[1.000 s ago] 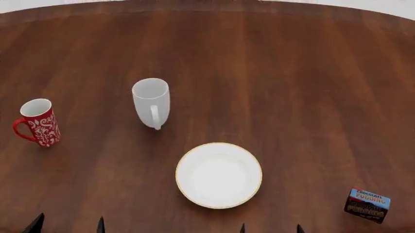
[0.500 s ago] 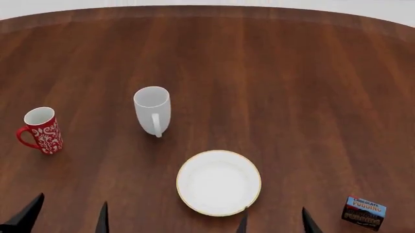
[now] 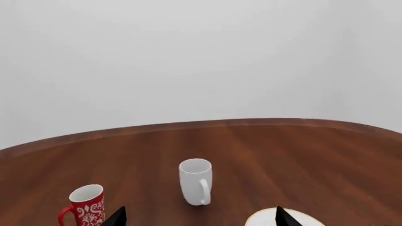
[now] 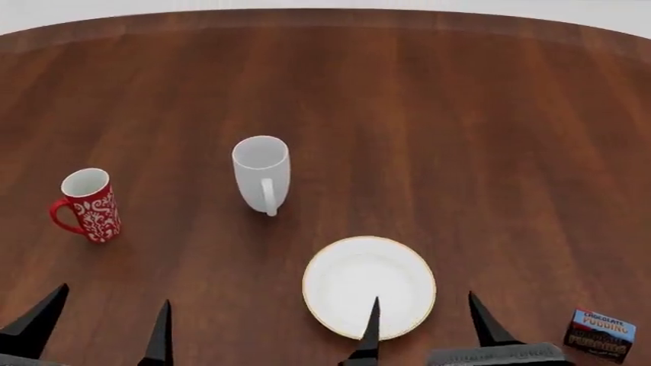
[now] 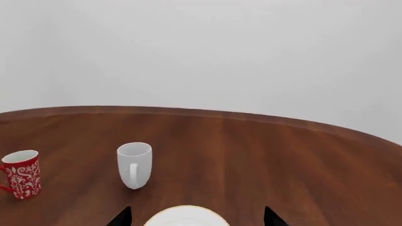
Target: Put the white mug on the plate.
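Tall glossy white mug [image 4: 261, 172] stands upright on dark wooden worktop [image 4: 489, 137], beyond both sets of fingers. Gold-rimmed round white plate [image 4: 351, 282] lies under right fingers [image 4: 374, 328]. Left fingers [image 4: 41, 320] and right fingers: spread apart, holding nothing.

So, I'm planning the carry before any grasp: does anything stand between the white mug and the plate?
Nothing visible does. The white mug stands upright on bare table, and only wood lies between it and the plate. The red mug and the pudding box sit well off to the sides.
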